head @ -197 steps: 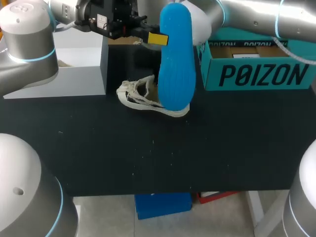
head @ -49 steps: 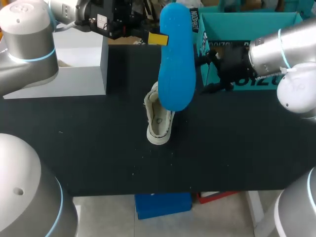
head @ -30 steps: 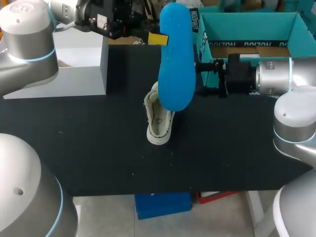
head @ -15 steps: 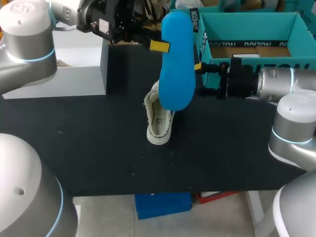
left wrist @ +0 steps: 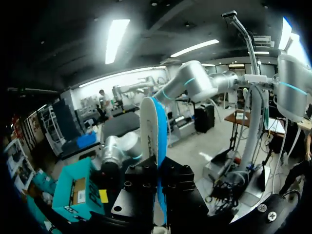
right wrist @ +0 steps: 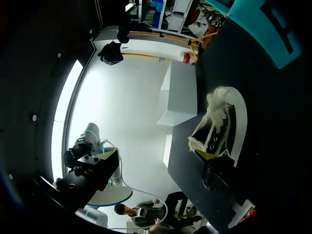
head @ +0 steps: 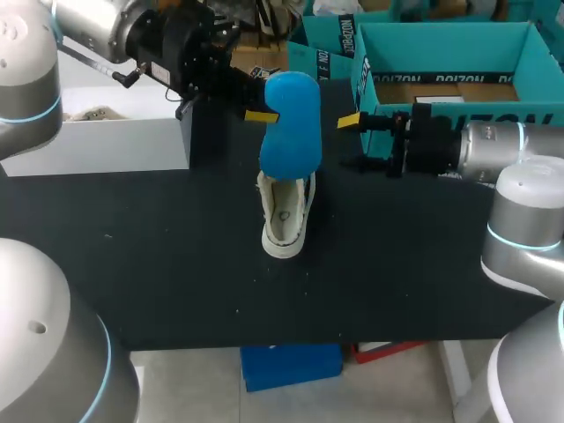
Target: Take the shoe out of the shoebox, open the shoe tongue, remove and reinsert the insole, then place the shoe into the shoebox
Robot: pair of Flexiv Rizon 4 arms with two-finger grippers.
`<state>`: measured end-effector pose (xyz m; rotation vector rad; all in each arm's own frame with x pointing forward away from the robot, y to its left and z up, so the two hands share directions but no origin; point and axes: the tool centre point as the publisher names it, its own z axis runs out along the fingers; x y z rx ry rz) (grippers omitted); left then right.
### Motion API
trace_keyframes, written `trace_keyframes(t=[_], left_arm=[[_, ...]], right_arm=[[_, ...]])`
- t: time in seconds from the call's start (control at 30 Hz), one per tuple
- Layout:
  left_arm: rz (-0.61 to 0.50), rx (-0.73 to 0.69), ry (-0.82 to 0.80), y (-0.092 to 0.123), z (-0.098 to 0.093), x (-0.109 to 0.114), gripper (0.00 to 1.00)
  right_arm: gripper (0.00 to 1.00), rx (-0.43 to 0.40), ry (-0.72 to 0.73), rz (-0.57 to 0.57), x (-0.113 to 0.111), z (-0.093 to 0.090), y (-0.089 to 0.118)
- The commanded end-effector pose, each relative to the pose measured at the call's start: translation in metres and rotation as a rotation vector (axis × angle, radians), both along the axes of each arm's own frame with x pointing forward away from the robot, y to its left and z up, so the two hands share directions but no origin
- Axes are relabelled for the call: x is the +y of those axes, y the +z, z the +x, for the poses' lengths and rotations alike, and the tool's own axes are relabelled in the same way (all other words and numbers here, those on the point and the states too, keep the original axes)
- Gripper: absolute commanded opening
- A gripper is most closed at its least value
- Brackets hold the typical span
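Though broad from overhead, blue insole (head: 291, 123) edge-on in wrist view between tight left jaws; right jaws apart

The insole (head: 291, 123) is bright blue on one face, with the other face white and lettered in my left wrist view. The shoe (head: 285, 218) is off-white; its inside looks dark, though that may be shadow. The shoebox (head: 441, 40) is teal with black lettering and a black band. My left fingertips (head: 262, 115) and right fingertips (head: 348, 121) are yellow. The table (head: 176, 264) is black, the open box on it pale grey-white.
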<state>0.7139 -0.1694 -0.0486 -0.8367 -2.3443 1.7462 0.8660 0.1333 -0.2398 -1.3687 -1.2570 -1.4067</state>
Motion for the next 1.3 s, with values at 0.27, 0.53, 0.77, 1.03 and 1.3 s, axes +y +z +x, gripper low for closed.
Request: trace_keyframes(t=[0.27, 0.53, 0.77, 1.03, 1.3], left_arm=[[-0.023, -0.227, 0.107, 0.004, -0.013, 0.004, 0.0], [-0.035, -0.39, 0.086, -0.005, -0.036, 0.006, 0.0], [-0.135, -0.565, 0.064, -0.075, -0.085, 0.051, 0.0], [-0.178, -0.869, 0.015, -0.125, -0.122, 0.068, 0.0], [-0.264, -0.985, 0.067, -0.156, -0.127, 0.066, 0.0]], right_arm=[[1.0, -0.001, -0.003, 0.0, 0.002, 0.001, -0.001], [1.0, -0.001, -0.003, 0.0, 0.002, 0.001, -0.001], [1.0, -0.001, -0.003, 0.0, 0.002, 0.001, -0.001], [1.0, -0.001, -0.003, 0.0, 0.002, 0.001, -0.001], [1.0, -0.001, -0.003, 0.0, 0.002, 0.001, -0.001]])
